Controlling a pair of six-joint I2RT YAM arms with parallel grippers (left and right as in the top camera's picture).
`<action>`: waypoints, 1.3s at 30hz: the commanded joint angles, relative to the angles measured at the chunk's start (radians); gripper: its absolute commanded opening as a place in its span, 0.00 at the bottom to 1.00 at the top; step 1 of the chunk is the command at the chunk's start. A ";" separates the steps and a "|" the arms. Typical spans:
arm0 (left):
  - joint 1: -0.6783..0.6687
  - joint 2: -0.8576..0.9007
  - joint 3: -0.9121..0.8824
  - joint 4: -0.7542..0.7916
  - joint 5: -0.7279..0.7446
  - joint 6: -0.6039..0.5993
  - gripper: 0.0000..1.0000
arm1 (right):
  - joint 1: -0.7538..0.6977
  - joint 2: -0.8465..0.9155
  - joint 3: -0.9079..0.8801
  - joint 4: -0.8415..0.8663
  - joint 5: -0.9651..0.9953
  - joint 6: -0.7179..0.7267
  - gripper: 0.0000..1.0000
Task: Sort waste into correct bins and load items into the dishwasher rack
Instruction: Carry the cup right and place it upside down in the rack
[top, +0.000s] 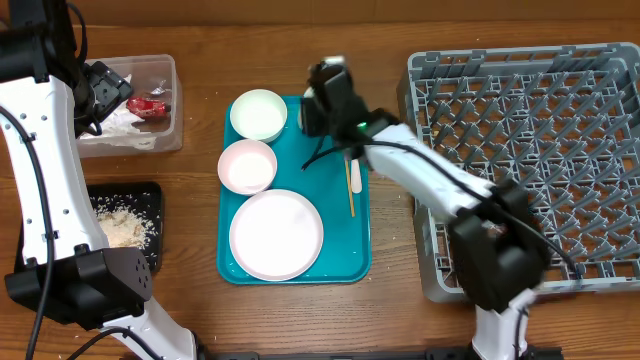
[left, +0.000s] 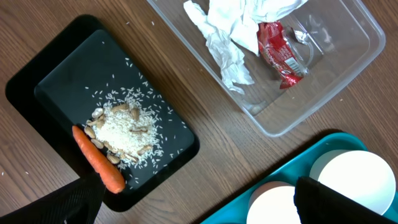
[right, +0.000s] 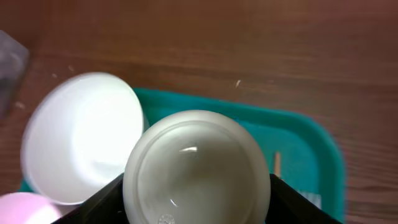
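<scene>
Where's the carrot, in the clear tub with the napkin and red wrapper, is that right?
Not quite: the carrot lies in the black tray, against the food scraps. The napkin and red wrapper are in the clear tub, as the left wrist view shows.

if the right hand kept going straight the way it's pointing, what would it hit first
The small white cup, on the teal tray. It sits right between the right hand's fingers, with its underside facing the wrist camera. Whether the fingers touch its sides is hard to tell.
</scene>
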 joint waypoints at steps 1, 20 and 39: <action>-0.001 -0.002 0.008 -0.002 -0.016 -0.024 1.00 | -0.071 -0.216 0.015 -0.046 0.010 0.002 0.45; -0.001 -0.002 0.008 -0.002 -0.016 -0.024 1.00 | -0.791 -0.370 0.013 -0.397 0.134 0.002 0.50; -0.001 -0.002 0.008 -0.002 -0.016 -0.024 1.00 | -1.044 -0.293 0.014 -0.425 -0.055 0.003 1.00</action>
